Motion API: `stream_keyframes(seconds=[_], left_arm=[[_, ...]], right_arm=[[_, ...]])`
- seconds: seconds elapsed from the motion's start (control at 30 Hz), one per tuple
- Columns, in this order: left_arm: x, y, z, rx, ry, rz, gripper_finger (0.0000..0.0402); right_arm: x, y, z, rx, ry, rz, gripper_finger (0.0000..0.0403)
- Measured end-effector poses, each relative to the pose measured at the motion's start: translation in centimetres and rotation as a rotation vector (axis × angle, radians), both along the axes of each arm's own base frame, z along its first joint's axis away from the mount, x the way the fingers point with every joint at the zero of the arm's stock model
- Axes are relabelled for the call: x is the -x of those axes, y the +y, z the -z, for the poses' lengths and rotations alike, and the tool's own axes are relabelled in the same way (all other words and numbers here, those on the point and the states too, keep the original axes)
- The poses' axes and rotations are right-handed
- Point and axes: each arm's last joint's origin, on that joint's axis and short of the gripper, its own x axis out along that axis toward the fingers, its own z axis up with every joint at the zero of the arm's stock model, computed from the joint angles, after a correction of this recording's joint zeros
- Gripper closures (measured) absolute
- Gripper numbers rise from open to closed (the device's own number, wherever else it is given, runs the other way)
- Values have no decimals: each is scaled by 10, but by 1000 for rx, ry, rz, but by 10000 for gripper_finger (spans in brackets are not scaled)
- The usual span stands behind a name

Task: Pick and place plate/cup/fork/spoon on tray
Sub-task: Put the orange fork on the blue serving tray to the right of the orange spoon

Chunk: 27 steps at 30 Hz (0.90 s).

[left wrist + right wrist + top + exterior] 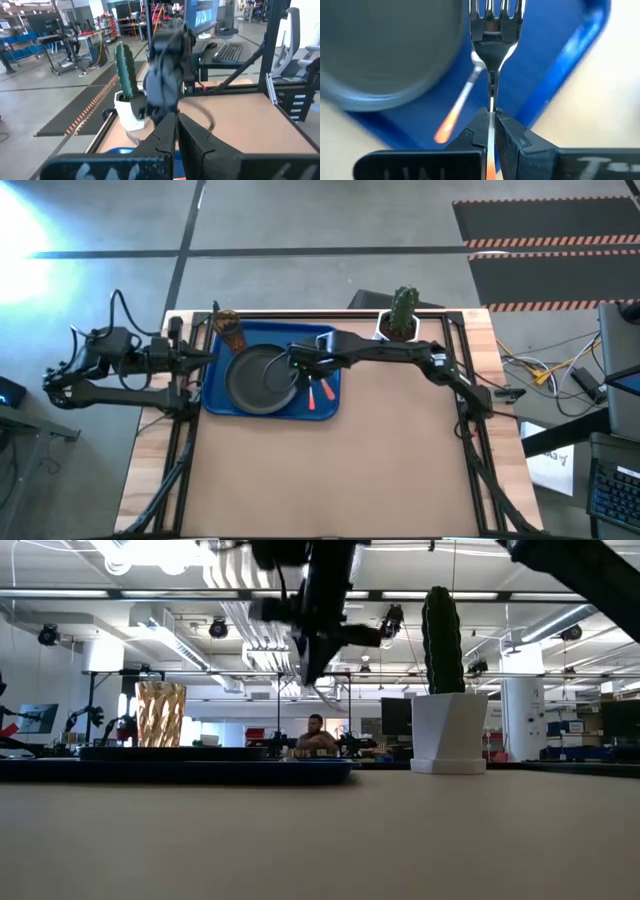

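Observation:
The blue tray (325, 412) lies at the table's far left. The dark plate (262, 378) rests on it, and the amber cup (228, 328) stands at its far left corner. The spoon (454, 114) lies on the tray beside the plate, and also shows in the high view (313, 393). My right gripper (298, 362) is above the tray next to the plate's right rim, shut on the fork (493, 30). My left gripper (205, 355) is shut and empty at the tray's left edge. My right gripper pinches the fork's thin neck (491, 102) between its two fingers, just below the silver head. The fork lies along the fingers, with its tines (496, 9) past the tips and its orange handle back between them. The fingers point down at the tray, and the fork is lifted clear.
A white pot with a green cactus (400, 320) stands at the table's far edge, right of the tray. The brown tabletop (340, 480) spreads out near and right of the tray. People and workbenches show in the room behind (315, 735).

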Motion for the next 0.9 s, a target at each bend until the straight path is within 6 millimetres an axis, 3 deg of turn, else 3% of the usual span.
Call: stream_keyframes(seconds=[0.37,0.9], left_arm=[[16,-1,-2,-4,-59,0,402],[17,-1,0,-11,-44,1,402]], right_arm=[[-16,-8,60,-50,105,143,394],[-18,-17,75,-68,81,337,394]])
